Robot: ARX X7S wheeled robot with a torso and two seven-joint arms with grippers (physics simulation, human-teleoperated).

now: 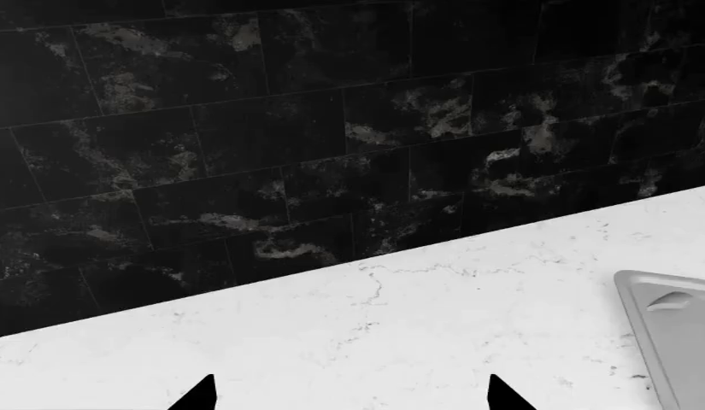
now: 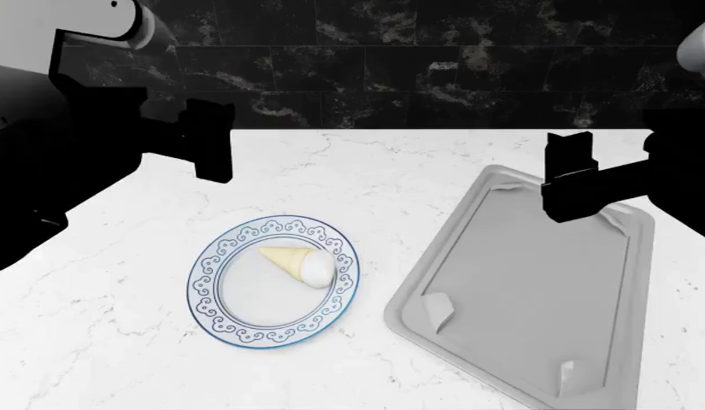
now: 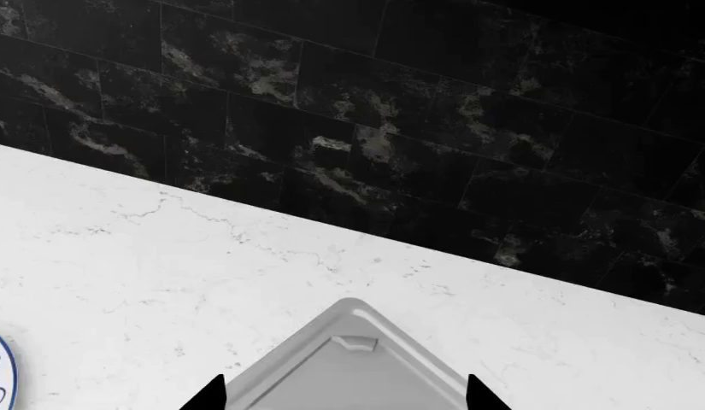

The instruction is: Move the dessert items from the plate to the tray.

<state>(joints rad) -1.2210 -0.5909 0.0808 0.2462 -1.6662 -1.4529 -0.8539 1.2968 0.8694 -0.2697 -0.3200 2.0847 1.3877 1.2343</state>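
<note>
White marble tabletop [image 2: 364, 171], faint grey veining, glossy black marbled tile wall [image 2: 375, 60] behind at 12 o'clock. Round plate [image 2: 221, 299] sits left of centre in the head view, white with a blue scroll-pattern rim, flat on the tabletop. On it lies the ice-cream cone [image 2: 293, 261], pale yellow tapered cone with a smooth white rounded scoop, on its side, tip toward 10 o'clock, scoop toward 4 o'clock, resting in the plate's right half. Only that one dessert item shows on the plate; no second lump can be made out. Tray [image 2: 523, 282] at 3 o'clock of the plate, well apart from it: large flat light-grey rectangle, rounded corners, low raised rim, shiny folded creases at the corners, turned at an angle to the wall, nothing on it. Left gripper [image 2: 209, 141] is a dark blocky shape above the tabletop at 11 o'clock of the plate, holding nothing; its two black pointed tips show well apart in the left wrist view, so jaws apart. Right gripper [image 2: 571, 184] hovers over the tray's far corner at 1 o'clock; right wrist view shows its tips spread on either side of that grey corner, jaws apart, empty.
</note>
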